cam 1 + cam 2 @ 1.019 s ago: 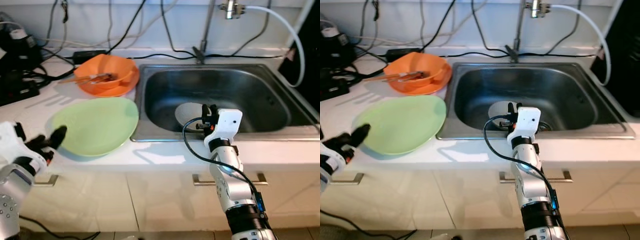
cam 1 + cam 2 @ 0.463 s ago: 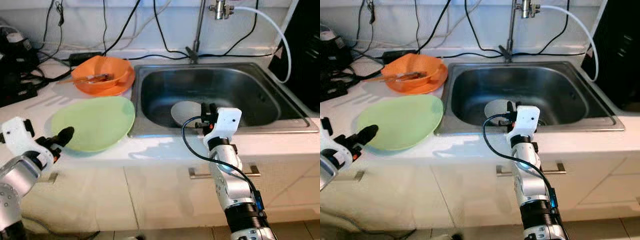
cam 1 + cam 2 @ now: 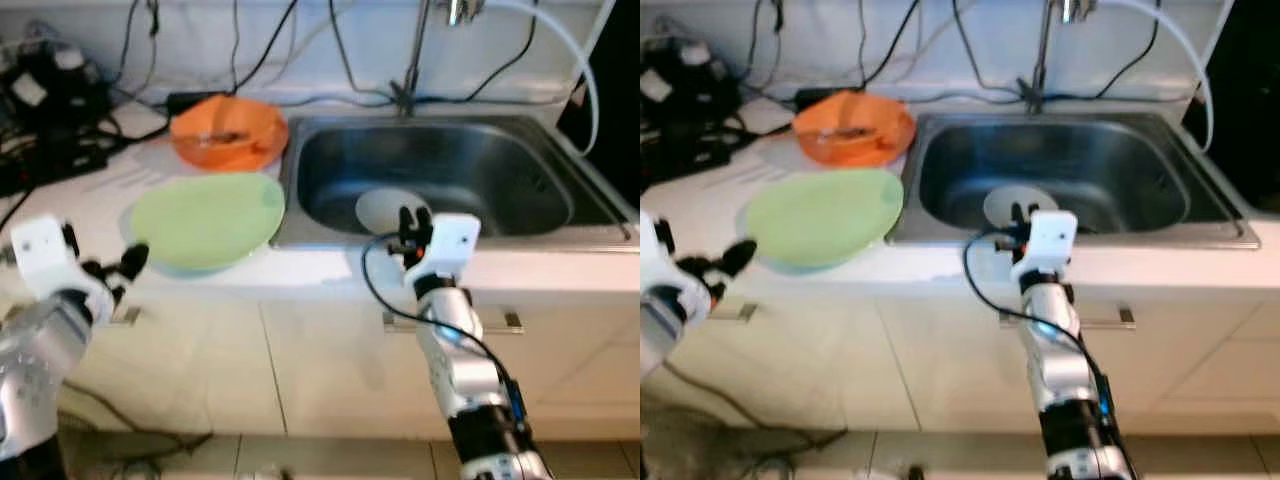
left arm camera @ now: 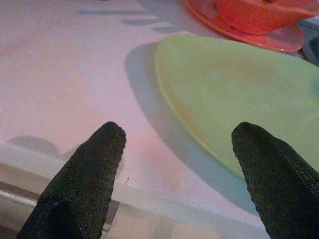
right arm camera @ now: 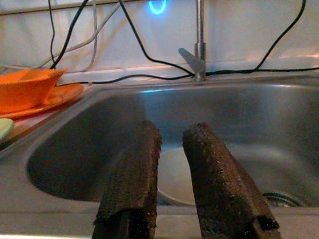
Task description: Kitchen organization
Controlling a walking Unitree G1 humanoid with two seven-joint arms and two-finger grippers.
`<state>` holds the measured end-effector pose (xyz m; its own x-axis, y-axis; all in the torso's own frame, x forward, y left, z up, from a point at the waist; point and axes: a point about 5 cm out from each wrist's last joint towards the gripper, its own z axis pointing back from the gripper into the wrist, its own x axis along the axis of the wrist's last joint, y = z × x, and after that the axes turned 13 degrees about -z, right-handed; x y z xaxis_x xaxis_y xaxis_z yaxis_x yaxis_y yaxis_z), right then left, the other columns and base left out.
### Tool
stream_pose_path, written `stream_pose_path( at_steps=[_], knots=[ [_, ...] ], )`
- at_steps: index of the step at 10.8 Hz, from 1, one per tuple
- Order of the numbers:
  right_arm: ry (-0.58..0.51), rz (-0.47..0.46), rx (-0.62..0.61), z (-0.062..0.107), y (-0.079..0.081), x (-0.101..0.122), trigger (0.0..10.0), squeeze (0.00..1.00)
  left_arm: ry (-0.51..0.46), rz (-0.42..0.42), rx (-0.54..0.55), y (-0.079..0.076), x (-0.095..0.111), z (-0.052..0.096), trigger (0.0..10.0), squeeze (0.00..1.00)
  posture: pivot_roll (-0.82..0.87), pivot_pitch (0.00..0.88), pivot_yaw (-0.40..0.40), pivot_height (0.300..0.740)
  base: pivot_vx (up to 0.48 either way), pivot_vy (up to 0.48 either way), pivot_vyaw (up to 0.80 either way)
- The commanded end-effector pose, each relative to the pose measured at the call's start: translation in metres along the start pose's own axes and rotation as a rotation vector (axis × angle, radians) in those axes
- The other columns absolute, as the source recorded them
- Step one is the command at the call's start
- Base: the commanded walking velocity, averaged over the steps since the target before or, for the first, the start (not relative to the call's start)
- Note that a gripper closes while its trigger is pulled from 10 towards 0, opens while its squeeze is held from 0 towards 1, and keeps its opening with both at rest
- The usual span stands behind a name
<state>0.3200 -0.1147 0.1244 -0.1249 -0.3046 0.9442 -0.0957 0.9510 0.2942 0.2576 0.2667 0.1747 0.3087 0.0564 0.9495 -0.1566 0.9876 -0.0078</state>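
Observation:
A light green plate [image 3: 205, 215] lies on the white counter [image 3: 95, 205], just left of the steel sink [image 3: 480, 165]. My left gripper [image 3: 125, 268] hovers at the counter's front edge near the plate's near-left rim. It is open, its fingers [image 4: 87, 169] wide apart with nothing between them, and the green plate [image 4: 239, 94] lies just beyond them. A white bowl [image 3: 388, 207] sits in the sink. My right gripper [image 3: 412, 222] is at the sink's front rim, pointing at the white bowl [image 5: 174, 181]. It is open by a narrow gap and holds nothing.
An orange bowl with utensils on an orange plate [image 3: 228, 133] stands behind the green plate. Black devices and cables [image 3: 50, 100] crowd the back left. The faucet [image 3: 410, 70] and a white hose [image 3: 590, 70] rise behind the sink. Cabinet fronts with a handle [image 3: 500, 322] lie below.
The whole picture has shifted and shows more cabinet front, so the camera has moved back. Both grippers keep about the same places by the plate and the sink rim.

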Motion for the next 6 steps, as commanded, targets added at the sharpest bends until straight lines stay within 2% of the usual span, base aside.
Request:
stream_pose_path(
  at_steps=[1, 3, 4, 5, 6],
  knots=[
    [0.0, -0.003, 0.018, -0.002, 0.002, 0.001, 10.0, 0.0, -0.018, -0.009, 0.017, -0.002, 0.004, -0.001, 10.0, 0.0, 0.13, 0.0, 0.056, 0.74, 0.0, 0.0, 0.0],
    [0.006, 0.002, 0.024, -0.002, 0.002, 0.001, 10.0, 0.0, -0.102, -0.028, 0.004, -0.014, 0.004, -0.006, 10.0, 0.0, 0.14, 0.0, 0.055, 0.74, 0.0, 0.0, 0.0],
    [0.015, 0.004, 0.023, -0.003, 0.002, 0.0, 10.0, 0.0, -0.179, -0.023, -0.027, -0.029, 0.0, -0.011, 10.0, 0.0, 0.13, 0.0, 0.05, 0.74, 0.0, 0.0, 0.0],
    [0.018, 0.003, 0.025, -0.004, 0.002, 0.0, 10.0, 0.0, -0.229, -0.06, -0.038, -0.043, -0.004, -0.015, 10.0, 0.0, 0.12, 0.0, 0.052, 0.74, 0.0, 0.0, 0.0],
    [0.005, 0.003, 0.026, -0.004, 0.003, 0.003, 10.0, 0.0, -0.252, -0.036, -0.045, -0.062, -0.01, -0.017, 10.0, 0.0, 0.11, 0.0, 0.056, 0.74, 0.0, 0.0, 0.0]
  ],
)
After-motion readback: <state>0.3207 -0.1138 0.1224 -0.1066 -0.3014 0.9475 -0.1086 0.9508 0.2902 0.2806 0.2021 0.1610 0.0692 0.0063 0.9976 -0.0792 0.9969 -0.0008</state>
